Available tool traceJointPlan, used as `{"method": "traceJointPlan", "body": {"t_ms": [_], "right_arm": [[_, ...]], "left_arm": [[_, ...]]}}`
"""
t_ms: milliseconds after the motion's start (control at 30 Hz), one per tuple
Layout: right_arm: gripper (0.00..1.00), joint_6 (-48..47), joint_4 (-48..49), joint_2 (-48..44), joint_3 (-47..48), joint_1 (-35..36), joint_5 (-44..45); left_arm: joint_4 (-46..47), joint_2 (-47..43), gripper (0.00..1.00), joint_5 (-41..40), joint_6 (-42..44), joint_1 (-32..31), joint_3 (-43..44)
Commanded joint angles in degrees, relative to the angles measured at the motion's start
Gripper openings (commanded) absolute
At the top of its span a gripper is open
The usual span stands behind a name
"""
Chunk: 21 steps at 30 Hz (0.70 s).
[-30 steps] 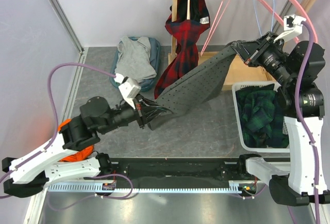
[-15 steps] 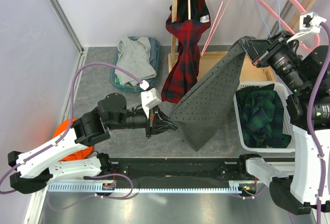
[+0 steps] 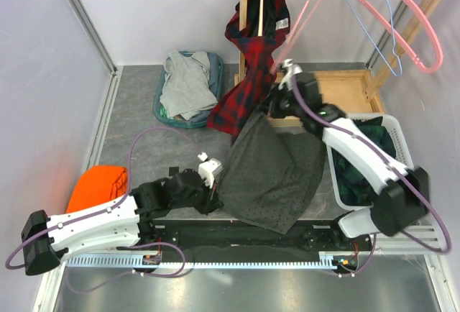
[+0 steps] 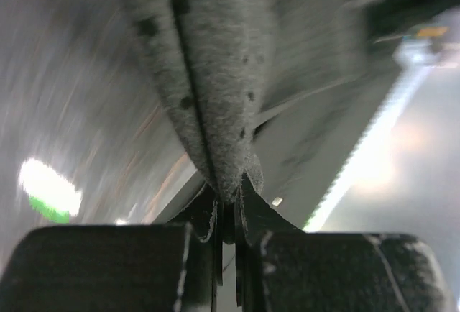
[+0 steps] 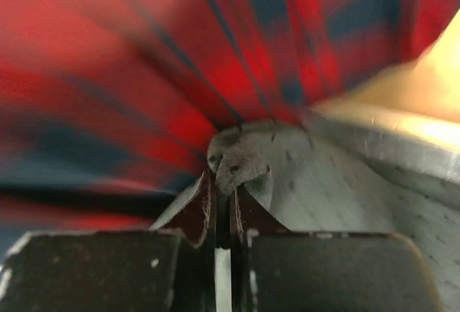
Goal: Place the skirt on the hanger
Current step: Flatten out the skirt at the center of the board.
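On my screens, an orange cloth (image 3: 97,186) lies bunched at the far left of the grey surface (image 3: 136,139). Further back, a grey garment (image 3: 188,82) is heaped in a blue tub (image 3: 164,114).

My left arm reaches low across the near edge. Its left fingers (image 4: 203,218) are pinched tight on a folded edge of the skirt (image 3: 272,172), which rises straight up out of the narrow gap in the blurred wrist view.

The skirt, dark grey with small dots, hangs slack between my two arms in the middle of the scene. Its lower hem spills over the near rail (image 3: 194,234) between the arm bases.

Above it, a red plaid garment (image 3: 251,53) hangs from the wooden rack (image 3: 244,10). My right fingers (image 5: 195,215) are clamped on the skirt's top corner, which is pressed right up against that plaid cloth.

To the right stands a white basket (image 3: 397,139) holding a dark green plaid garment (image 3: 359,172). The pink hanger (image 3: 404,17) hangs at the upper right, well apart from the skirt, with nothing on it.
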Motion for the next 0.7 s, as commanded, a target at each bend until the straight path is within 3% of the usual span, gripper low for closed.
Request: {"method": "traceJointPlan", "body": {"t_ms": [0,167,333,667], "right_arm": [[0.0,-2.5,12.0,6.9,-0.5,3.6,7.3],[0.0,-1.7,15.8,16.4,4.6,7.2,4.9],[0.0,-1.0,18.9,19.8,7.2,13.0,3.2],[0.0,-0.4,21.2,25.8,11.9,22.9,1.0]], "left_arm": [[-3.1,-4.8,0.02,-11.6,-16.5,-0.3,-4.6],[-11.0,-7.5,0.02,-18.1,-23.2,-0.3,-5.2],[-16.2,-6.4,0.02,-23.1,-27.4,-0.3,-2.9],[-16.9,-2.0,0.03,-22.9,-27.2,-0.3,-1.8]]}}
